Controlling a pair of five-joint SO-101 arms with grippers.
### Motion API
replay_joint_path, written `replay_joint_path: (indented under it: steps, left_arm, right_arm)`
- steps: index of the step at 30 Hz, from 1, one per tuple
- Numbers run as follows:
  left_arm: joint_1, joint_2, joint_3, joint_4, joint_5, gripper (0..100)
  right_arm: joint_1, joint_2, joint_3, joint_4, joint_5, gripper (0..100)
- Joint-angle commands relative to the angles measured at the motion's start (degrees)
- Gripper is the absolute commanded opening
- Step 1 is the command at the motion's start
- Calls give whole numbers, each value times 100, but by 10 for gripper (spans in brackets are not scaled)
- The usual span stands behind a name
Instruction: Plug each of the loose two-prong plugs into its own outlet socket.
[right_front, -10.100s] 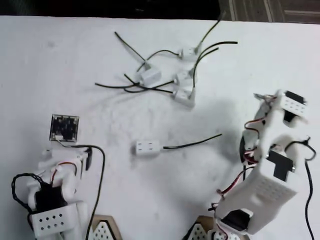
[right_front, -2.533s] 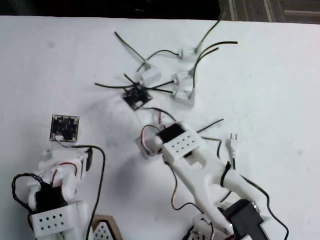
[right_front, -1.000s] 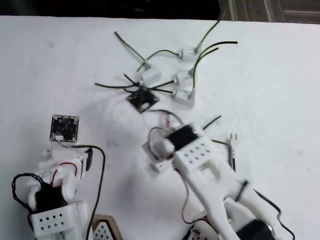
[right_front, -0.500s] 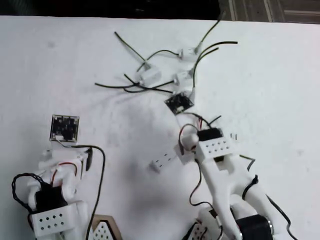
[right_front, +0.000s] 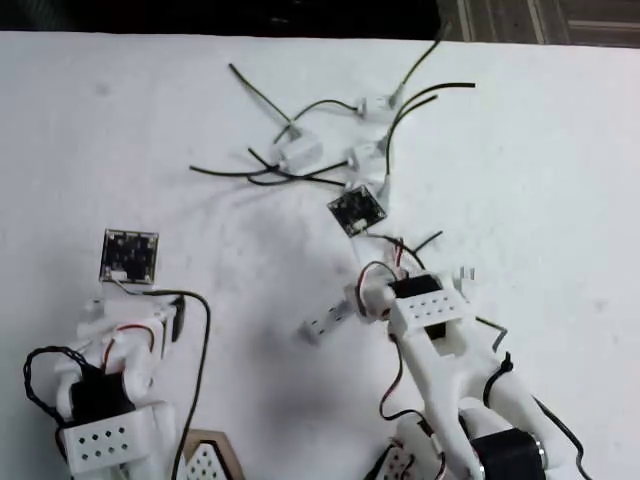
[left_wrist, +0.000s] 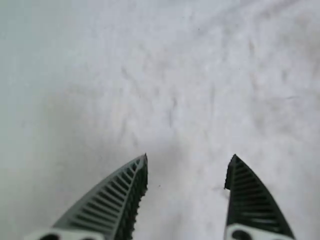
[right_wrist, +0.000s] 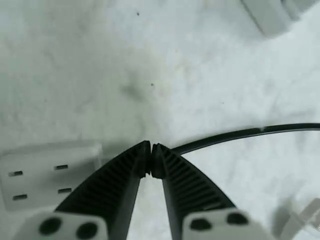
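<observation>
currently, the right hand (right_wrist: 151, 148) is seen with its fingers pressed together, tip against tip, and nothing is visibly pinched between them. it is held low over the desk (right_wrist: 100, 60), just beside a white outlet block (right_wrist: 47, 172) whose four slots face up. a black cord (right_wrist: 240, 134) is seen running out from behind the fingertips and away across the desk; whether it is touched by the hand cannot be told. in the high view the outlet block (right_front: 326, 322) is found lying tilted near the middle of the desk, close against the front of the right arm (right_front: 440, 340). a small white piece (right_front: 465, 274) is seen just beside that arm, on the side away from the left arm (right_front: 115, 360); its prongs cannot be made out. at the far side of the desk a cluster of white plugs and sockets (right_front: 297, 152) with black cords is seen tangled together, well apart from the outlet block. the left hand (left_wrist: 189, 165) is spread, its two fingers held apart above the desk, and the left arm is seen at the near left corner, well apart from the outlet block and the cluster.
</observation>
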Motion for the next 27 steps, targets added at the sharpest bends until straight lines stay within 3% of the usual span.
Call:
replay_joint_path:
  steps: [1,11,21,27]
  left_arm:
    - [-22,-57,-35,-18,-53,260]
    - [-22,-57,-35,-18,-53,260]
    - [-22,-57,-35,-18,-53,260]
    - [-22,-57,-35,-18,-53,260]
  right_arm:
    - [-66,-48,-35,-57,-299,18]
    - [-22,-585,-9,1103,-378,18]
    - [-66,576,114,-400,-422,18]
    - [-75,673,-158,-479,-492,18]
